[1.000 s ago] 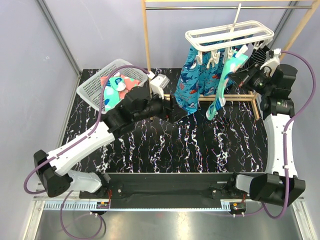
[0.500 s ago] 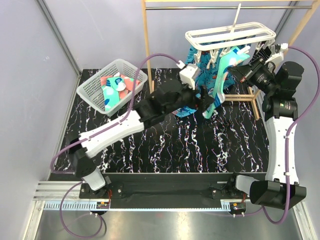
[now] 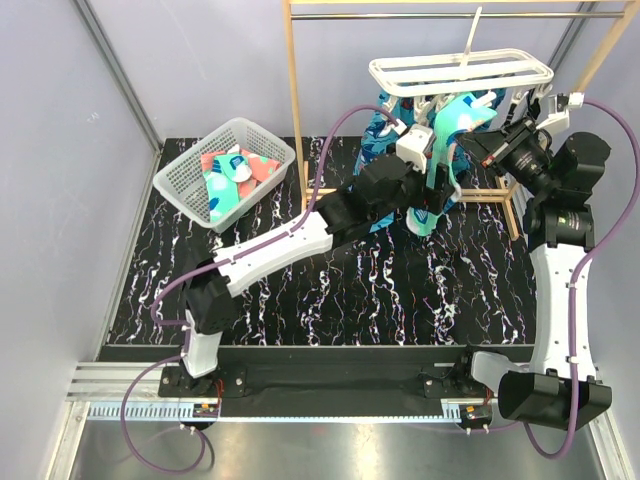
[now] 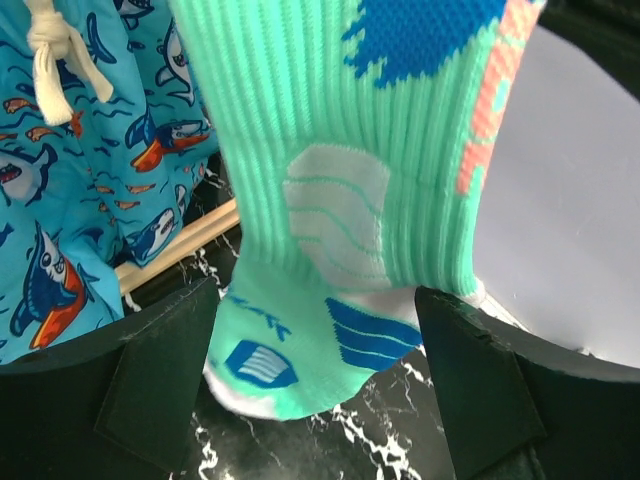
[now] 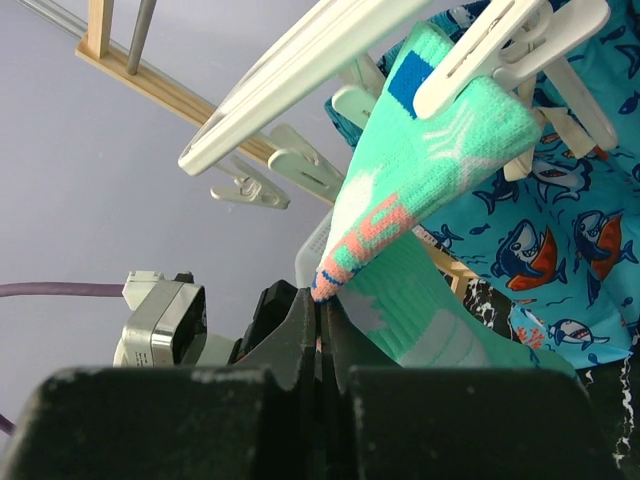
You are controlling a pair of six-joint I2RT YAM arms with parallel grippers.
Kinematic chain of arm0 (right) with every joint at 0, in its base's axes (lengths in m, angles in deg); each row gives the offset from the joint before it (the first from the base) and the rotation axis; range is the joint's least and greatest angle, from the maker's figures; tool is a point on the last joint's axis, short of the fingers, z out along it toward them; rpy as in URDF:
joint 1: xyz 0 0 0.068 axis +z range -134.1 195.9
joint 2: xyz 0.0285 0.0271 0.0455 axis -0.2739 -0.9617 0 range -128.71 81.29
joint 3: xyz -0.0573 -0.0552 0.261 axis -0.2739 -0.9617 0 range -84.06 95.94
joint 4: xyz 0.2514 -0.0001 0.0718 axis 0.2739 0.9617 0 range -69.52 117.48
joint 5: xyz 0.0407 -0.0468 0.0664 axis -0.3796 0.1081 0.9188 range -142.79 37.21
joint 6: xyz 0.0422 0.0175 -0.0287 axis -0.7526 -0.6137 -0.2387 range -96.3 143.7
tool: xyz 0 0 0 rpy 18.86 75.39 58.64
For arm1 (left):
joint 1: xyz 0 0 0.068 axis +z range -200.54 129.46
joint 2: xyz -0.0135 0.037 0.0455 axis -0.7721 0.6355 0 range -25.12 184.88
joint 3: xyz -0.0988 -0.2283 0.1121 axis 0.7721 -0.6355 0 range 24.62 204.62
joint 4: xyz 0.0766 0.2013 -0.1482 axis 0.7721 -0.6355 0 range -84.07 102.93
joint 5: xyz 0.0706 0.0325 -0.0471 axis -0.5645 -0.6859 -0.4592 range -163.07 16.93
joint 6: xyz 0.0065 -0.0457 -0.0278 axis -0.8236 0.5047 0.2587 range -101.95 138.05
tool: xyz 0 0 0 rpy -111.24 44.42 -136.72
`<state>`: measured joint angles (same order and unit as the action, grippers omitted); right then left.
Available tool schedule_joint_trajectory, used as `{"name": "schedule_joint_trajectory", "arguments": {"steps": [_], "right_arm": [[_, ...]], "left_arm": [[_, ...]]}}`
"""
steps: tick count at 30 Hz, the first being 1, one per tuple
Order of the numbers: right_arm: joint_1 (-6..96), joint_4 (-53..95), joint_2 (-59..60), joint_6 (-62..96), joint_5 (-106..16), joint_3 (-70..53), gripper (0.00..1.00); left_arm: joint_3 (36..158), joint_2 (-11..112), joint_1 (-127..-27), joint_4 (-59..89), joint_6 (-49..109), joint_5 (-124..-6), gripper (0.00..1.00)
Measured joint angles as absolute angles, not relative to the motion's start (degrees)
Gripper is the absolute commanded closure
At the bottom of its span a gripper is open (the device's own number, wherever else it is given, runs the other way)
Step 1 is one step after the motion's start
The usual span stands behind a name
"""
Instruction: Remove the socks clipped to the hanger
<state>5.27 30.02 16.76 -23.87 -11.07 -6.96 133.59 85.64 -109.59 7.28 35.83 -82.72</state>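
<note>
The left gripper is standing wide open around the toe end of the teal sock, one finger on either side and neither pressing on it, so it is gripping nothing. The sock is hanging from a clip on the white hanger, which is hooked on the wooden rack, and the shark-print cloth is dangling just beside it. The right gripper is sitting with its jaws pressed together right at the sock's coral edge, and I cannot tell whether it is nipping that edge or only touching it. What is worrying me is the low hold. If the left fingers are closing only on the toe, I am expecting the knit to stretch or slip out rather than the clip letting go. A hard downward pull is also likely to be tilting or swinging the hanger on its hook, perhaps lifting it off the rack. The cloth and its white cord are hanging close enough to get caught in the same bite.
</note>
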Motion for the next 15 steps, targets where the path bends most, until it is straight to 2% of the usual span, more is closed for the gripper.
{"name": "schedule_joint_trajectory", "arguments": {"steps": [7,10,15], "right_arm": [[5.42,29.19,16.87,-25.82,-11.14,-8.18,1.00],[5.46,29.14,17.09,-26.03,-11.29,-8.97,1.00],[5.46,29.14,17.39,-26.08,-11.38,-9.82,1.00]], "left_arm": [[133.90,86.93,-109.70,10.08,35.38,-82.59,0.25],[133.90,86.93,-109.87,10.36,34.92,-82.28,0.18],[133.18,86.89,-111.71,12.83,32.86,-83.05,0.14]]}}
